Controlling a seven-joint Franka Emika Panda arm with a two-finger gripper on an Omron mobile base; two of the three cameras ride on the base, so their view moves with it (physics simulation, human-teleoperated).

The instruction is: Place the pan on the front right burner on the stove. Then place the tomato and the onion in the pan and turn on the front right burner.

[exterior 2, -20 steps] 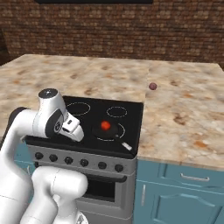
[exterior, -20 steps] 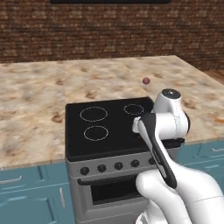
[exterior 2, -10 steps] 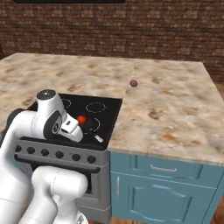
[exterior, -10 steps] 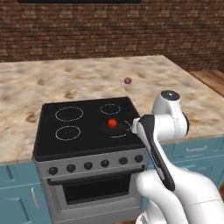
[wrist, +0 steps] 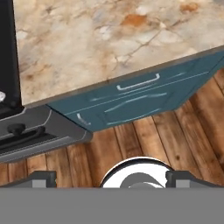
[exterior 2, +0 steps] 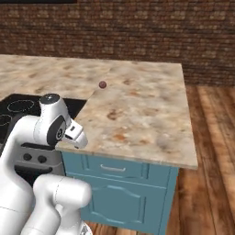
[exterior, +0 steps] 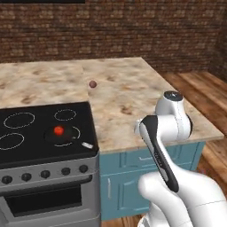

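On the stove point(exterior: 44, 133), at the front right burner point(exterior: 66, 133), sits the pan point(exterior: 62, 134) — its pale handle point(exterior: 87, 145) points toward the stove's front right corner. The tomato point(exterior: 58, 130) rests inside the pan, near its centre. The onion point(exterior: 92, 84) lies on the desk point(exterior: 128, 97), beyond the stove's far right corner and well apart from the pan; in the right base view the onion point(exterior 2: 102, 85) shows as a small maroon ball just past the stove's right edge. The stove's steel front carries a row of black knobs point(exterior: 65, 170).

The gripper point(wrist: 110, 178) hangs off the stove's front right corner, over the wooden floor point(wrist: 144, 140) and facing the blue cabinet drawers point(wrist: 135, 98). The fingers point(wrist: 43, 179) stand wide apart — nothing is held between them.
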